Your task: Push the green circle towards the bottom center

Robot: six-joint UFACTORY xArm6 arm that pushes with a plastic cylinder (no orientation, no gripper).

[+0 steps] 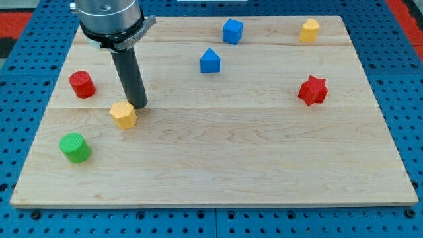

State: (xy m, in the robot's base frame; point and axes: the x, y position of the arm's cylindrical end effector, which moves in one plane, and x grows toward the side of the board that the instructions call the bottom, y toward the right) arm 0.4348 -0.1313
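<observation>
The green circle (75,147) is a short green cylinder near the board's lower left corner. My tip (139,104) stands on the board just above and to the right of a yellow hexagon block (123,114), close to it or touching it. The tip is up and to the right of the green circle, with the yellow hexagon between them. The dark rod rises from the tip to the arm's grey head (109,20) at the view's top left.
A red cylinder (82,84) sits at the left edge. A blue house-shaped block (210,60) and a blue cube (232,31) are at top centre. A yellow block (308,30) is at top right. A red star (312,90) is at right. The wooden board (264,165) ends at a blue pegboard.
</observation>
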